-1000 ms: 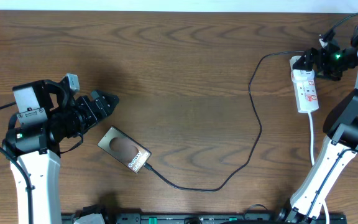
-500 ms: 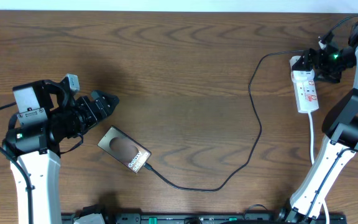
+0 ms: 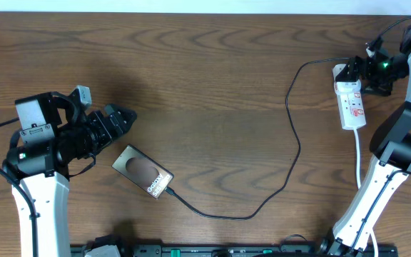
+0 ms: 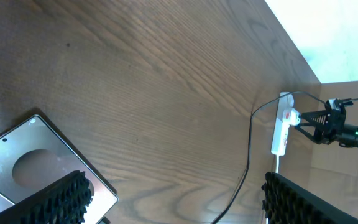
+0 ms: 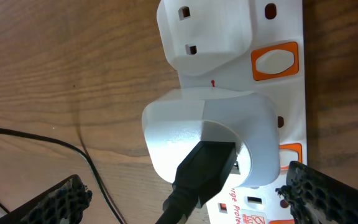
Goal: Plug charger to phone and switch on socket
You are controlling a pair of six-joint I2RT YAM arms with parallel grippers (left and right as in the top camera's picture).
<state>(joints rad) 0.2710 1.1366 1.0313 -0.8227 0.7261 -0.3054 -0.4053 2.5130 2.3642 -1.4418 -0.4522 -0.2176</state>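
The phone [image 3: 143, 172] lies flat at the front left, bronze face up; it also shows in the left wrist view [image 4: 30, 163]. The charger [image 3: 291, 135], a thin black cable, runs from the phone's lower right end, where its tip [image 3: 169, 191] meets the phone, up to a white adapter [image 5: 210, 140] seated in the socket [image 3: 352, 103]. My left gripper [image 3: 123, 116] is open and empty, just up and left of the phone. My right gripper [image 3: 357, 72] is open over the far end of the socket, fingers [image 5: 185, 199] either side of the adapter. Orange switches [image 5: 275, 61] show beside it.
The socket's white cord [image 3: 359, 160] runs toward the front along the right arm's base. The socket [image 4: 281, 123] and the black cable [image 4: 248, 155] also show far off in the left wrist view. The dark wooden table ends at a pale wall at the back.
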